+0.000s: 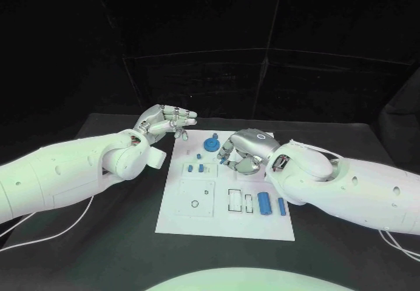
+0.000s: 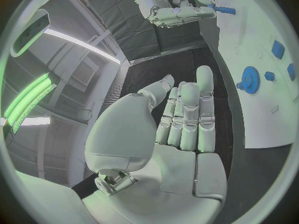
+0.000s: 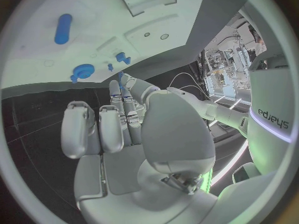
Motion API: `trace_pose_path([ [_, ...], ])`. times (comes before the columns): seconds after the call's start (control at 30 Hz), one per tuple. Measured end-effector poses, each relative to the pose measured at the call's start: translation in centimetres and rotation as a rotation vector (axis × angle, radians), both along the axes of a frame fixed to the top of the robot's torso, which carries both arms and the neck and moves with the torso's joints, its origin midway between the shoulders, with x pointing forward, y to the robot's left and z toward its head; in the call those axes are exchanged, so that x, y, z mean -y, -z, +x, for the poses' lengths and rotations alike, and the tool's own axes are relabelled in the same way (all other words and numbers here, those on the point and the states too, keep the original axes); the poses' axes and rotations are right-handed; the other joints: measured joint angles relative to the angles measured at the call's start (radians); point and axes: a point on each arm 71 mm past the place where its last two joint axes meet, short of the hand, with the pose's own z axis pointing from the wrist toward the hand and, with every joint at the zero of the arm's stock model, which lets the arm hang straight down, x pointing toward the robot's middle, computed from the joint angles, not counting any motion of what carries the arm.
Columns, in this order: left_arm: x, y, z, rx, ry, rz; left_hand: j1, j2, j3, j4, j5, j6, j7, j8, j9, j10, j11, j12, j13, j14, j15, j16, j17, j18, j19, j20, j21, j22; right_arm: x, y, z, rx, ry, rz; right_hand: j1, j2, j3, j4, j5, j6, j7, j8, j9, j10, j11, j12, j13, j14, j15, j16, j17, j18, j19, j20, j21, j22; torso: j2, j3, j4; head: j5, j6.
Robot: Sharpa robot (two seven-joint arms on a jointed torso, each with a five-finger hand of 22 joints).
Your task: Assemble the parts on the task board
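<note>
The left hand [image 1: 165, 123] is hovering beside the far left corner of the white task board [image 1: 227, 225], fingers curled together and holding nothing. The right hand [image 1: 246, 150] is hanging over the board's far half, fingers bent inward; whether it is pinching anything I cannot tell. A blue gear [image 1: 212, 144] is sitting near the far edge, and 2 blue cylinders [image 1: 265, 203] are lying at the right side.
</note>
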Motion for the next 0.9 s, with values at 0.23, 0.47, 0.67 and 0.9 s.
trace_pose_path([
  [0.23,0.7,0.0,0.0,0.0,0.012,-0.006,0.0,0.0,0.0,0.0,0.0,0.0,0.0,-0.006,0.0,0.0,0.0,0.0,0.0,-0.004,0.004,0.0,-0.003,0.0,0.0,0.0,-0.005,0.0,-2.7,2.6,-1.1,-0.063,-0.054,-0.004,0.0,0.0,0.005,0.0,0.007,0.0,0.0,-0.004,-0.002,0.0,0.0,-0.004,-0.003,0.0,0.0,0.0,-0.001,0.0,0.0,0.0,0.0,0.0,0.0,-0.0005,0.0008,0.03,-0.007],
  [0.47,1.0,0.0,0.0,0.0,0.017,-0.009,0.0,0.0,0.0,0.0,0.0,0.0,0.0,-0.006,0.0,0.0,0.0,0.0,0.0,-0.004,0.004,0.0,-0.003,0.0,0.0,0.0,-0.005,0.0,-4.0,4.0,-1.6,-0.098,-0.085,-0.033,-0.004,-0.004,0.006,0.0,0.007,0.0,0.0,-0.004,-0.002,0.0,0.0,-0.008,-0.004,0.0,0.0,0.0,-0.002,0.0,0.0,0.0,0.0,-0.002,0.0,0.0007,-0.0007,0.05,-0.016],
  [0.67,1.1,0.0,0.0,0.0,0.018,-0.01,0.0,0.0,0.0,0.0,0.0,0.0,0.0,-0.006,0.0,0.0,0.0,0.0,0.0,-0.004,0.004,0.0,-0.003,0.0,0.0,0.0,-0.005,-0.001,-4.5,4.6,-1.8,-0.116,-0.106,-0.064,-0.004,-0.004,0.006,0.0,0.007,0.0,0.0,-0.004,-0.002,0.0,0.0,-0.008,-0.005,0.0,0.0,0.0,-0.004,0.0,0.0,0.0,0.0,-0.004,0.001,0.0008,-0.0007,0.058,-0.021],
  [0.9,1.2,0.0,0.0,-0.001,0.02,-0.011,0.0,0.0,0.0,0.0,0.0,0.0,0.0,-0.006,0.0,0.0,0.0,0.0,0.0,-0.004,0.004,0.0,-0.003,0.0,0.0,0.0,-0.005,-0.001,-4.8,5.0,-1.9,-0.126,-0.122,-0.094,-0.004,-0.004,0.006,0.0,0.007,-0.004,0.003,-0.004,-0.002,0.0,0.0,-0.008,-0.005,0.0,0.0,0.0,-0.007,0.0,0.0,0.0,0.0,-0.006,0.001,0.0017,-0.0036,0.064,-0.027],
])
